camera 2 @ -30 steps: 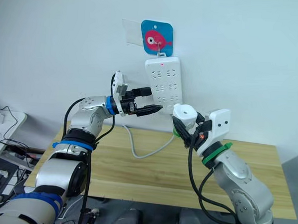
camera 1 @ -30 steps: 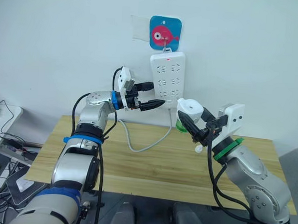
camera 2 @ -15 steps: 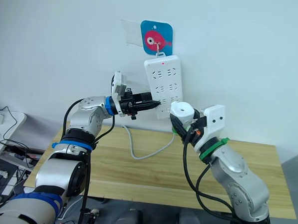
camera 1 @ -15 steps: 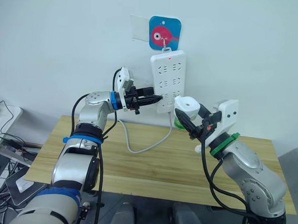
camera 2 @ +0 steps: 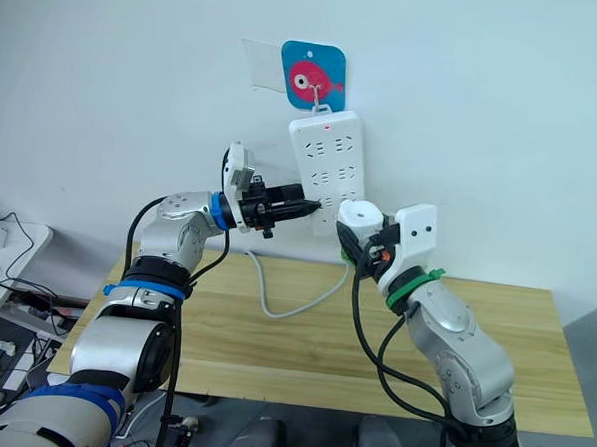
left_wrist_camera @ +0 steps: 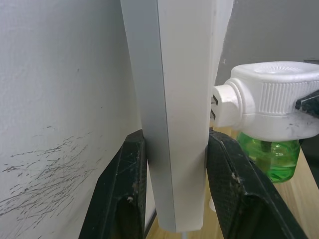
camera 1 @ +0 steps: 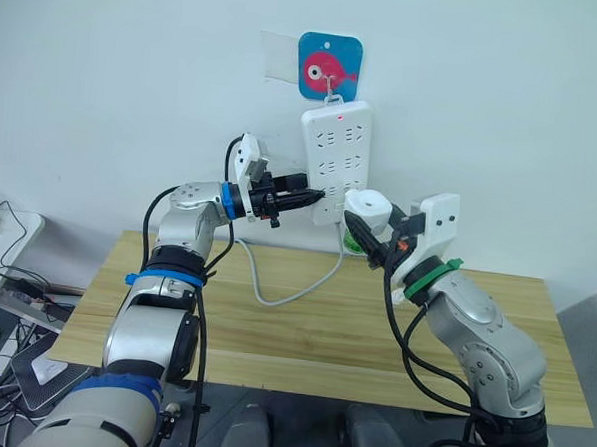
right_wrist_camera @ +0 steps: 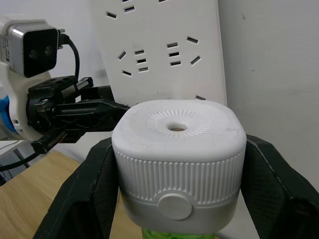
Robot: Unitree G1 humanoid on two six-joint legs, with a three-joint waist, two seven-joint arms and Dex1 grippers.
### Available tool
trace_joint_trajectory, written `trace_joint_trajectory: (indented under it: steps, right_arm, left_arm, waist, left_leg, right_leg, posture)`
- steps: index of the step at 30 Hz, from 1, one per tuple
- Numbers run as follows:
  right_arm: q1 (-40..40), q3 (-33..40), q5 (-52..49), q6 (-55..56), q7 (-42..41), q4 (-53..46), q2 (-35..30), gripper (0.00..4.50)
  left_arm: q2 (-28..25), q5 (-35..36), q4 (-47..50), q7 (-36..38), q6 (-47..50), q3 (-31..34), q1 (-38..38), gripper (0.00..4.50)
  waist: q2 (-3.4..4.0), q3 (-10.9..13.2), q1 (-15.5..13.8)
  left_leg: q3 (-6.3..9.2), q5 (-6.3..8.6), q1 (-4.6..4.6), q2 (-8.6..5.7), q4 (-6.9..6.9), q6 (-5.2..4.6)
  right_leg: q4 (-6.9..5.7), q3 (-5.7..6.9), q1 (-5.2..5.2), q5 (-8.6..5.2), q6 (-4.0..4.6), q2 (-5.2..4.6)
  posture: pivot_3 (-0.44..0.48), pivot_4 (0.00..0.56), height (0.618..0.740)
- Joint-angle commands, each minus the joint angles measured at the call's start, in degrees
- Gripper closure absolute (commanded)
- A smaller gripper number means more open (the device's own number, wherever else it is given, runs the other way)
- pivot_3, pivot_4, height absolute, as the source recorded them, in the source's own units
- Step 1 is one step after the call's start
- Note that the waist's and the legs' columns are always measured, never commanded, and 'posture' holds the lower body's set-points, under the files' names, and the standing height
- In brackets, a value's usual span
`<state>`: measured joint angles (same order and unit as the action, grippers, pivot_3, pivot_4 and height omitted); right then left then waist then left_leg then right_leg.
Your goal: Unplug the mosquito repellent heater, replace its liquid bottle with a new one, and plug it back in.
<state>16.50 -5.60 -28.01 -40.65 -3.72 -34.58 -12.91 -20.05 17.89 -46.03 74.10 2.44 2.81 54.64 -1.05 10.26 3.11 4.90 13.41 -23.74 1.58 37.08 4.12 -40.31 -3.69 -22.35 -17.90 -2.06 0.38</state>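
Note:
A white power strip (camera 1: pixel 334 160) hangs on the wall above the table. My left gripper (camera 1: pixel 315 195) is shut on its lower left edge, one black finger (left_wrist_camera: pixel 124 184) behind it and the other in front. My right gripper (camera 1: pixel 373 237) is shut on the mosquito repellent heater (camera 1: pixel 370 205), a small white rounded unit with a hole in its top (right_wrist_camera: pixel 175 128). A green liquid bottle (left_wrist_camera: pixel 269 152) hangs under the heater. The heater's plug prongs (left_wrist_camera: pixel 214 107) point at the strip's face (left_wrist_camera: pixel 177 99), just short of it or touching, near the lower right sockets.
A blue plaque with a pink fish (camera 1: pixel 330 65) holds the strip's hook. The strip's white cable (camera 1: pixel 275 282) drops onto the wooden table (camera 1: pixel 303 334) and loops across it. Cables and gear lie on the floor at the left (camera 1: pixel 5 288).
My left gripper has closed from open onto the power strip's lower edge. My right arm has carried the heater left, close to the strip's face.

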Motion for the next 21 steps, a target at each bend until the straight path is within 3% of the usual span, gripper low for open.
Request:
trace_joint_trajectory:
  steps: [1, 21]
  right_arm:
    - [1.09, 1.34, 0.59, 1.00, -0.25, -1.53, 0.68, 1.53]
    - [2.60, 0.71, 2.42, 0.71, -1.06, -0.02, 2.01, 1.53]
  left_arm:
    - [0.13, 0.14, 0.85, 0.99, -0.47, 0.00, 1.68, 3.16]
    - [0.06, -0.16, -0.05, 1.40, -1.34, 0.13, 1.84, 3.16]
  waist:
    - [0.00, 0.00, 0.00]
    - [0.00, 0.00, 0.05]
  left_leg:
    - [0.00, 0.00, 0.00, 0.00, 0.00, 0.00]
    - [0.01, 0.00, 0.00, 0.00, -0.01, -0.01]
  right_leg:
    - [0.00, 0.00, 0.00, 0.00, 0.00, 0.00]
    - [0.00, 0.01, 0.00, 0.00, 0.00, 0.00]
  posture:
    - [-0.004, 0.141, 0.740]
    - [-0.012, 0.154, 0.740]
